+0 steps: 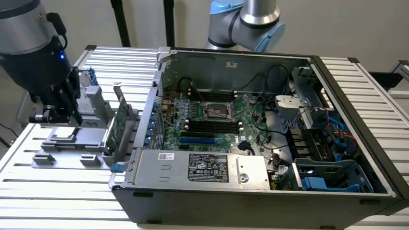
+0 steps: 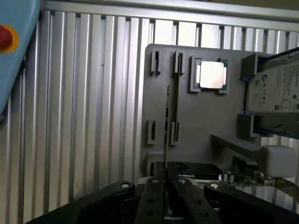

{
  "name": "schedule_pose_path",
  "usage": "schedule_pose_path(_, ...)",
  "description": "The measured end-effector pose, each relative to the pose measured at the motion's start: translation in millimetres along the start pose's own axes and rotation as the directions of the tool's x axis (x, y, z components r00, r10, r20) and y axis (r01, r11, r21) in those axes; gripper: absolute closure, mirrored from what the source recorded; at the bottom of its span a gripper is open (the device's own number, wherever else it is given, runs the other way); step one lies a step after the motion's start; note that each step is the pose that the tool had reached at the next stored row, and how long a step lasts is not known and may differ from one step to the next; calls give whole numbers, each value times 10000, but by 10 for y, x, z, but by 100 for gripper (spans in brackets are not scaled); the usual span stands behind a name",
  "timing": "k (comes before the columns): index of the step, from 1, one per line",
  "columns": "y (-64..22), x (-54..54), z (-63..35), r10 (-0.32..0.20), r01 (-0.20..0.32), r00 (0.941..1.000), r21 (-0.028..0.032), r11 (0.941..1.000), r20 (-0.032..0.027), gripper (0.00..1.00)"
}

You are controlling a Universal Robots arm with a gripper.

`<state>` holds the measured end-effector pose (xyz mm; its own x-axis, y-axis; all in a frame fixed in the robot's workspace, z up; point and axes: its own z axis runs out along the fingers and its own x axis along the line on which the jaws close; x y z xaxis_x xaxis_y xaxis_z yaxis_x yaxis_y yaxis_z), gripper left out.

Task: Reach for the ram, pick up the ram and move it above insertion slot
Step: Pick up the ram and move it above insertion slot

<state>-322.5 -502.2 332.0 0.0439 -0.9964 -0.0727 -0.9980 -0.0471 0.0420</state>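
The ram [image 2: 167, 116] is a thin green stick seen edge-on, held in my gripper above a grey parts holder [image 2: 196, 121]. In the wrist view my gripper [image 2: 166, 184] hangs above the holder, gripping the ram's near end. Its black fingers [image 2: 150, 200] are drawn together with the ram between them. In the exterior view the gripper [image 1: 64, 115] hovers over the same holder [image 1: 64, 148] at that view's left, outside the open computer case [image 1: 255, 191]. The insertion slot sits among the black memory slots [image 1: 208, 125] on the motherboard.
On the holder are a silver processor [image 2: 211, 74], a hard drive [image 2: 275, 88] and a larger green expansion card [image 1: 118, 124] with a metal bracket. A red button [image 2: 4, 37] on a blue housing sits nearby. A ribbed aluminium table [image 1: 64, 201] lies under everything.
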Motion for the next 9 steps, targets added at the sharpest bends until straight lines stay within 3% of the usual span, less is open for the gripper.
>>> schedule_pose_path(9,-389,-7,-425,3,-2,10000,-66,10000,68,86)
